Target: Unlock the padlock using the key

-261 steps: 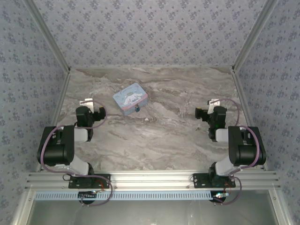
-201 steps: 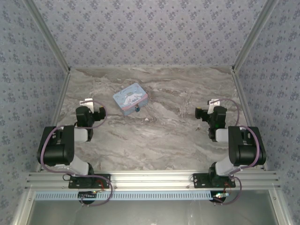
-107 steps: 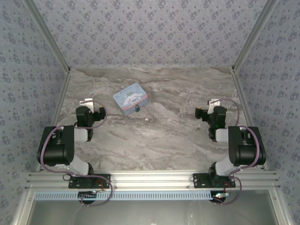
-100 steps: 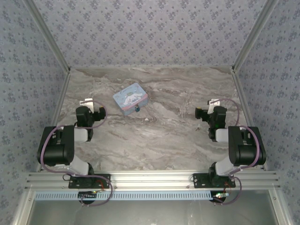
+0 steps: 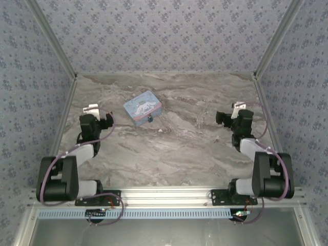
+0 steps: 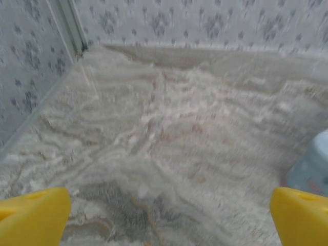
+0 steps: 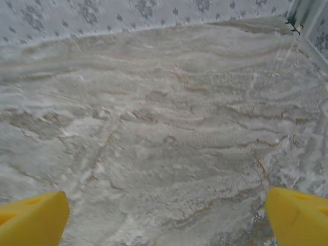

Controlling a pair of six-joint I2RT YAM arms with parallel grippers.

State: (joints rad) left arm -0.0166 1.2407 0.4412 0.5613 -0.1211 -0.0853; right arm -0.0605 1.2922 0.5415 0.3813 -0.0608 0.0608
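You are looking at left gripper (image 6: 166,215) standing wide open, yellow fingers (image 6: 32,211) gripping nothing, hovering above marble table (image 5: 195,154). Right gripper (image 7: 165,218) is gaping wide too, empty. Both arms are reaching forward at table sides. Padlock (image 5: 149,118) is sitting against near side of tin box (image 5: 142,107); key (image 5: 161,131) is lying near-right of it.

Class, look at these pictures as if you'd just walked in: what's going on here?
Two robot arms face a padlock job, but neither holds anything yet. The left gripper and right gripper both hang open over the marble table. The tiny teal padlock sits at the near side of the blue tin box. The key, a small speck, lies on the table nearby.
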